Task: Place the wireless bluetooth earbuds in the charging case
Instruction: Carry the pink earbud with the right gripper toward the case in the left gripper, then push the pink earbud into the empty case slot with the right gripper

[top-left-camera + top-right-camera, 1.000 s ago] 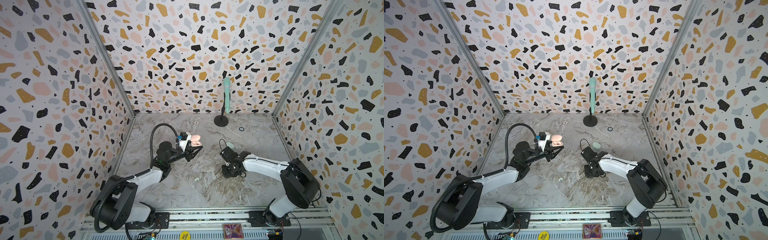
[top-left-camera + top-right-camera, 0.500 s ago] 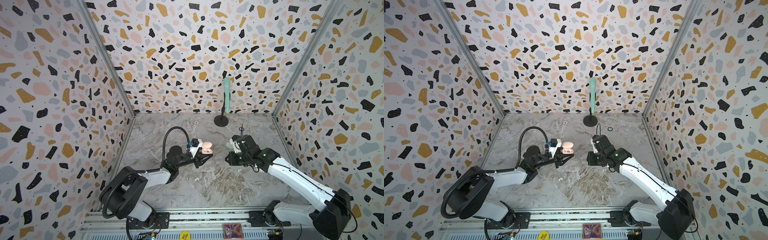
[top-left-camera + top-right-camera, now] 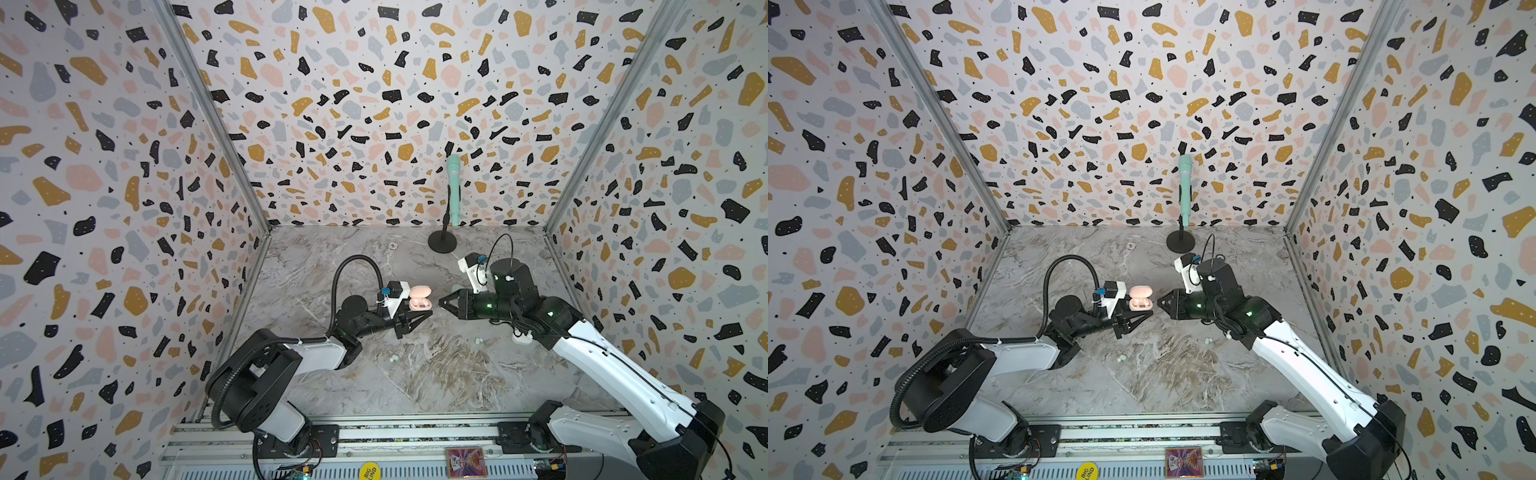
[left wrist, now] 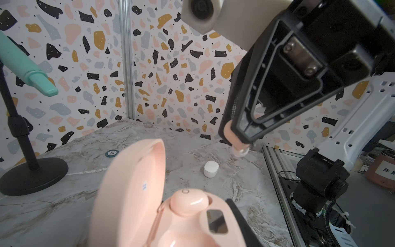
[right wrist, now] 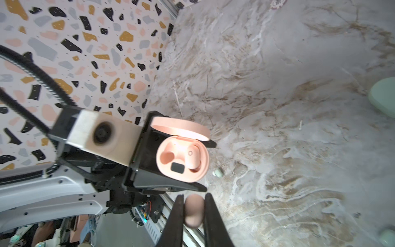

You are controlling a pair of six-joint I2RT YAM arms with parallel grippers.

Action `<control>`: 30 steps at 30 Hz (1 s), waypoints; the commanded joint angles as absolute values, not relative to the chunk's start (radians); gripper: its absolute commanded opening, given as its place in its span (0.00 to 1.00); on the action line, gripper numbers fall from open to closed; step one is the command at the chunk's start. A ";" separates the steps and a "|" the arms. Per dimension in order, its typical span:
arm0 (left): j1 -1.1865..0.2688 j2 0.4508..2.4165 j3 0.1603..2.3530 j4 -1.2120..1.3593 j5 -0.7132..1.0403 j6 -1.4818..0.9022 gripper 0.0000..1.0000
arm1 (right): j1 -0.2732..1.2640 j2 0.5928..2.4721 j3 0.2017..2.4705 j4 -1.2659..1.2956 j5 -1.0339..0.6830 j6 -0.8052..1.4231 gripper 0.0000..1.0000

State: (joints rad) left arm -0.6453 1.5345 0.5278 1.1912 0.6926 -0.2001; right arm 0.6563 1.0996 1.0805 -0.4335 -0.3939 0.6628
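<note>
The work surface is a grey-brown marble-patterned table point(image 3: 415, 386), enclosed on three sides by terrazzo-patterned walls point(image 3: 374, 104) joined at metal corner posts point(image 3: 232, 145). A mint microphone point(image 3: 453, 187) on a black round-based stand point(image 3: 442, 242) is noted at the far edge, right of centre. The charging case point(image 5: 182, 159), pink, is found above the middle of the table, with the left gripper point(image 3: 424, 306) clamped tight on its base. Its open face is turned upward and its lid point(image 5: 181, 127) is raised on the side toward the far edge. Its longer dimension appears to follow the hinge line, roughly parallel to that edge. One seated earbud point(image 5: 193, 157) is observed in the case, beside an open socket point(image 5: 167, 157). The right gripper point(image 5: 194, 203) is closed on a pink earbud point(image 5: 193, 211), whose long axis is aligned with the fingers. This gripper is held just beside the case on the side toward the right edge, apart from it, with the two grippers' tips directed at each other. Pale loose earbuds point(image 3: 392, 357) point(image 3: 478, 340) are recorded on the table nearer the front edge. A mint case point(image 5: 382, 96) is also seen lying on the surface.
</note>
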 commanded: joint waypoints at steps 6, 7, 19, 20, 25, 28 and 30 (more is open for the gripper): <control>-0.677 1.567 0.539 1.400 0.713 -0.256 0.00 | 0.717 1.096 1.095 -0.263 -0.415 0.709 0.12; -0.681 1.571 0.544 1.402 0.713 -0.258 0.00 | 0.724 1.103 1.095 -0.254 -0.415 0.711 0.12; -0.692 1.577 0.552 1.434 0.708 -0.274 0.00 | 0.760 1.143 1.067 -0.190 -0.407 0.736 0.12; -0.692 1.577 0.551 1.436 0.707 -0.274 0.00 | 0.762 1.145 1.063 -0.188 -0.407 0.736 0.12; -0.691 1.573 0.551 1.439 0.710 -0.278 0.00 | 0.772 1.161 1.055 -0.174 -0.410 0.743 0.12; -0.692 1.569 0.554 1.436 0.710 -0.277 0.00 | 0.775 1.171 1.055 -0.172 -0.415 0.744 0.12; -0.692 1.565 0.554 1.434 0.710 -0.276 0.00 | 0.776 1.175 1.053 -0.175 -0.417 0.746 0.13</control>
State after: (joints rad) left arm -0.6857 1.5734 0.5289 1.3399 0.6979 -0.2768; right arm 0.7704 1.1770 1.0550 -0.1970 -0.4084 0.7376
